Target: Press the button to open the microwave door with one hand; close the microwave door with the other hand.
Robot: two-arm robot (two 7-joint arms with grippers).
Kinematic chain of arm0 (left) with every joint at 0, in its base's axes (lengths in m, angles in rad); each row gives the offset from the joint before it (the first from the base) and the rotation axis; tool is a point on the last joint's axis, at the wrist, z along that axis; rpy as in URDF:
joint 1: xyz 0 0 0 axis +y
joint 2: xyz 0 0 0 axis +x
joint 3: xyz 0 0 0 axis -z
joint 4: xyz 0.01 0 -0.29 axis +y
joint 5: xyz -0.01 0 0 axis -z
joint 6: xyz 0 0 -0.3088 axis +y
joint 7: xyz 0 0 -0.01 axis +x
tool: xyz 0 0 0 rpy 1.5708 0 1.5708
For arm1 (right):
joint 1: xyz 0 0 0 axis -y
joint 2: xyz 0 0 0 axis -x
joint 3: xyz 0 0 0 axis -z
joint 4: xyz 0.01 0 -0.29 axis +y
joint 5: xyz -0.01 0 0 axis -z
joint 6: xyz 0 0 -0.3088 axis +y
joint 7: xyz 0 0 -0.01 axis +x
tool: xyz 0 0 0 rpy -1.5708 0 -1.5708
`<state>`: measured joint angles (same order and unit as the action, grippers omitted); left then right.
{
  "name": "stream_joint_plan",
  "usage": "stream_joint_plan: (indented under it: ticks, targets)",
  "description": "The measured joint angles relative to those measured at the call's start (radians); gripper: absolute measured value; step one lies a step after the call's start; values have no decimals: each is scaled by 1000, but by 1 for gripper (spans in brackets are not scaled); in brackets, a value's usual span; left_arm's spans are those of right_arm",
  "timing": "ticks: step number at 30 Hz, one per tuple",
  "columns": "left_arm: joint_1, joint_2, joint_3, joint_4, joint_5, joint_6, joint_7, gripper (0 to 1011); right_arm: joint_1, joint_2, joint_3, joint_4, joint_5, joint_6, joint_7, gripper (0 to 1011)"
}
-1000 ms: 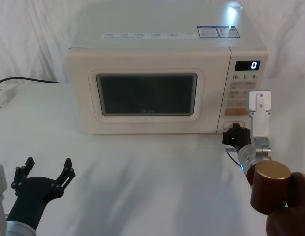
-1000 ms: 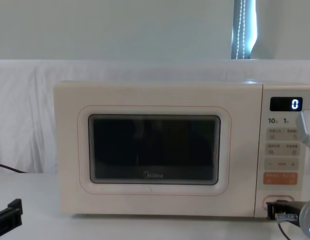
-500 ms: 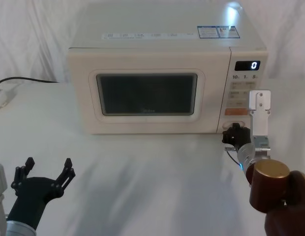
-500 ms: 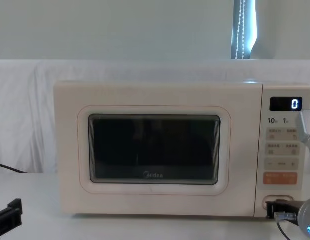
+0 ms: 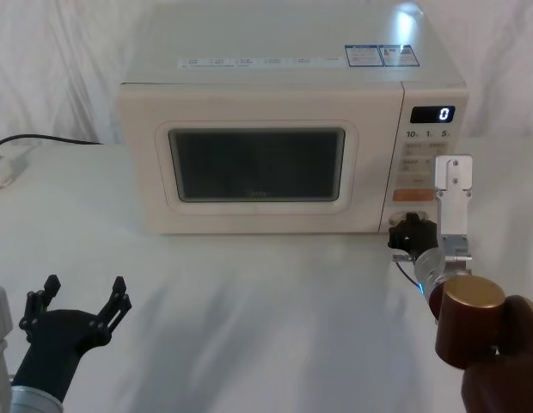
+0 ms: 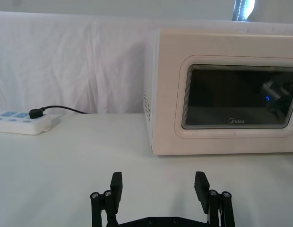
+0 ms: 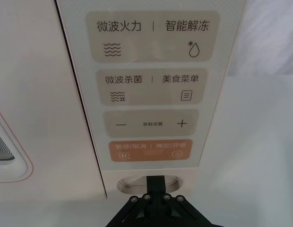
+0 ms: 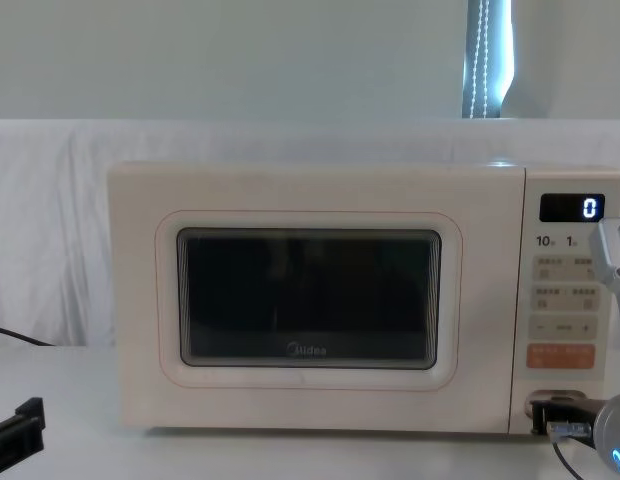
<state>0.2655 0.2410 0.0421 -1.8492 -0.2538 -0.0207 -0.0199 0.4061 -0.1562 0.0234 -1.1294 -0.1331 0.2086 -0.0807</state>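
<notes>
While the left gripper (image 5: 82, 302) was parked low with fingers spread, the right gripper (image 7: 157, 182), fingers pinched together, was pressed against the button (image 7: 132, 182), below the orange key (image 7: 150, 151), beside the shut "Midea" microwave door (image 8: 308, 302).

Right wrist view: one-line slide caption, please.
Right gripper at the button below the orange key.

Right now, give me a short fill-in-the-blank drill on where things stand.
1. The microwave door is ____.
2. The right gripper has its tip at the wide ____ below the orange key.
3. The left gripper waits over the table with its fingers ____.
4. The display reads ____.

Missing words: shut; button; open; 0
</notes>
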Motion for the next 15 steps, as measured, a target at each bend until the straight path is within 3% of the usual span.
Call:
stream_joint_plan:
  ticks: [15]
  targets:
    - [0, 0, 0, 0, 0, 0, 0, 1001, 20, 2, 5, 31, -4, -8, -5, 0]
